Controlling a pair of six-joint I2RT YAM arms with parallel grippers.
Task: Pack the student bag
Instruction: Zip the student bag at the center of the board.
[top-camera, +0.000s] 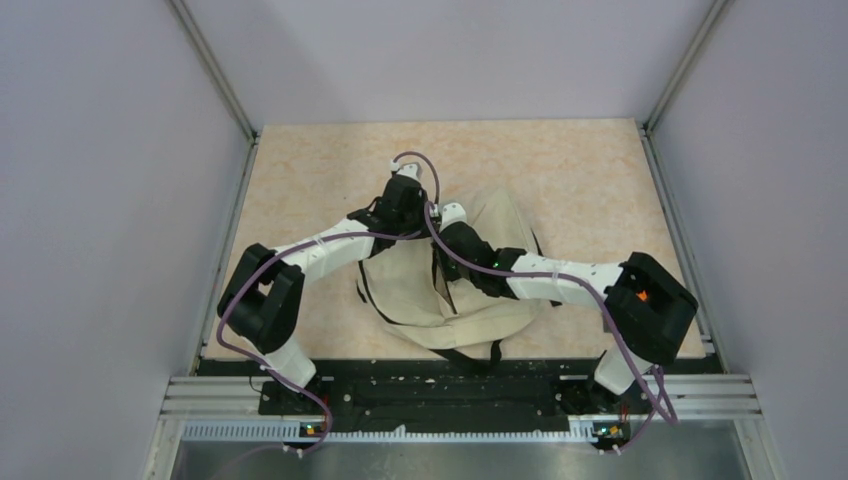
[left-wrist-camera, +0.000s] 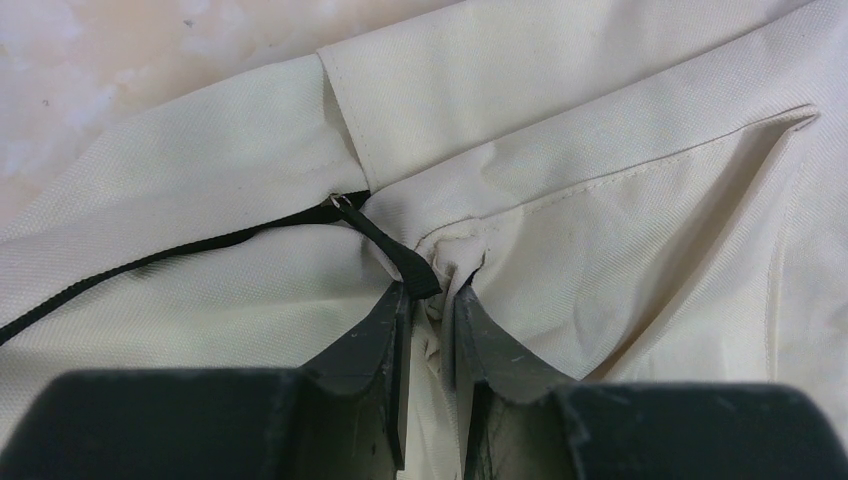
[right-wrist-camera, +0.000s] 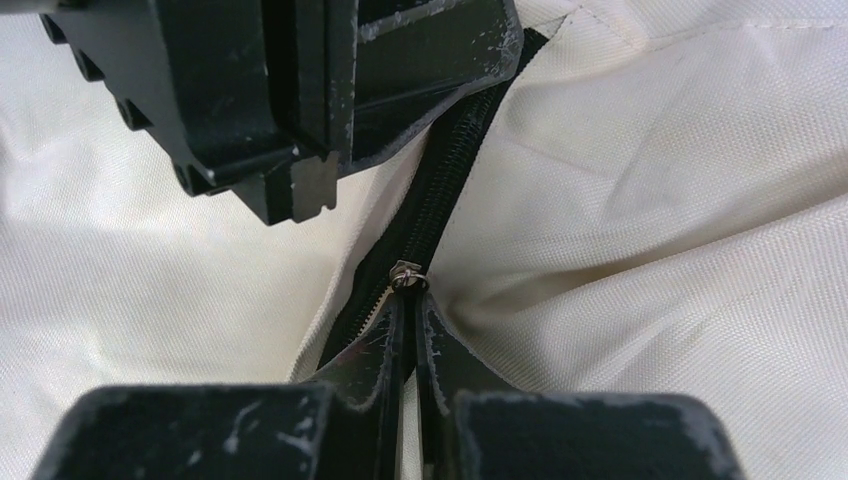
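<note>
The student bag (left-wrist-camera: 600, 230) was matt cream woven canvas, creased. Its black zip (right-wrist-camera: 440, 200) looked ribbed, with a shiny metal slider (right-wrist-camera: 408, 276). Under the bag, the table (left-wrist-camera: 100, 60) looked smooth, mottled peach. The right gripper (right-wrist-camera: 410, 330) had scuffed black plastic fingers (right-wrist-camera: 375, 350)

Pale marbled tabletop (top-camera: 320, 170), with perhaps a metal rail (top-camera: 710, 386) in front.

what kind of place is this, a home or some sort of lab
Probably a robot lab cell, not a home: plain panel walls box in a table, and two arms are bolted to a metal rail at its edge.
</note>
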